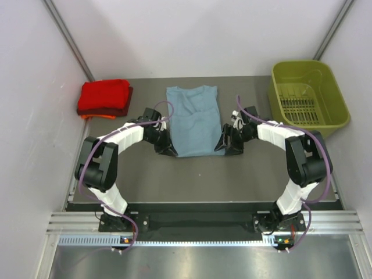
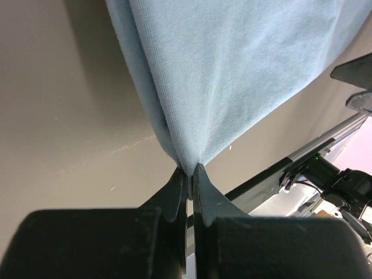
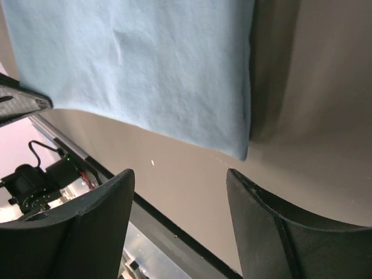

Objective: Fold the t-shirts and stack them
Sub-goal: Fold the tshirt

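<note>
Now, grey-blue t-shirt (image 1: pixel 192 116): you have it partly folded mid-table, with the collar toward the far wall and the hem toward the arm bases.
Left gripper (image 2: pixel 189 172): its jaws are pinched tight on the shirt's near left hem corner, and the cloth fans out from the fingertips.
Right gripper (image 3: pixel 180 189): its jaws stand wide with nothing between them; the near right hem corner lies just ahead of the gap, untouched.
Folded stack (image 1: pixel 104 97): bright red sits over dark red and orange in the far left corner, well apart from the shirt.
Olive-green basket (image 1: pixel 334 110): it sits far right by the wall, apart from your right arm.
Open room: bare table (image 1: pixel 192 180) runs from the hem to the near edge, and narrower strips flank the shirt's sides.
</note>
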Controlling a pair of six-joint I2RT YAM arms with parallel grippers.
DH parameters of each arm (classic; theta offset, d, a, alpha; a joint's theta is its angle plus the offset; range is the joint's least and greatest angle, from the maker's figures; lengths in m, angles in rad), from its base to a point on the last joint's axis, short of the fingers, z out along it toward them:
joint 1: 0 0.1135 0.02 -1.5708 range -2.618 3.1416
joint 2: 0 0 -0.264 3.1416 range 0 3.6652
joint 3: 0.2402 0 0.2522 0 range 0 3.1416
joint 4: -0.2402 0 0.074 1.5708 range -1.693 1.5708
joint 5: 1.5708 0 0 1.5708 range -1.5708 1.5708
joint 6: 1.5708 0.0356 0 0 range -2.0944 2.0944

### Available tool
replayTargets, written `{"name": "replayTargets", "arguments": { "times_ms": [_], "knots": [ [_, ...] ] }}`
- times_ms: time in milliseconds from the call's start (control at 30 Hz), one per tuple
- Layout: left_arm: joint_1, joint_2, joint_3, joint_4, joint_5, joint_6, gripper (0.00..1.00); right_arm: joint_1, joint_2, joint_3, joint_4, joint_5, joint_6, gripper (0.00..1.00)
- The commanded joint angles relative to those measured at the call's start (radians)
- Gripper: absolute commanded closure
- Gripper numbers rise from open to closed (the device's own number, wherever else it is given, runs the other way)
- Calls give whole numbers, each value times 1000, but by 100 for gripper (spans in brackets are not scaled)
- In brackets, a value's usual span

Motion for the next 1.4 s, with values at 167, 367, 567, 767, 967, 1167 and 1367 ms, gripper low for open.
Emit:
{"name": "replayTargets", "arguments": {
  "times_ms": [167,367,567,767,967,1167,1367],
  "knots": [
    [-6,-54,-6,-24,24,18,100,3,32,9,23,14,-4,35],
    [-6,-52,-11,-18,32,12,100,3,44,3,26,35,-16,35],
    [-6,-51,-14,-17,33,15,100,3,108,52,30,52,-27,36],
    [-6,-55,-17,-18,29,18,100,6,128,80,36,52,-38,47],
    [-6,-63,-20,-20,21,24,100,4,110,74,21,55,-47,76],
    [-5,-94,-26,-33,12,44,100,-8,-14,63,-25,65,-65,97],
    [-5,-170,-48,-50,0,107,100,-5,-207,-17,-55,63,-73,100]
  ]
}}
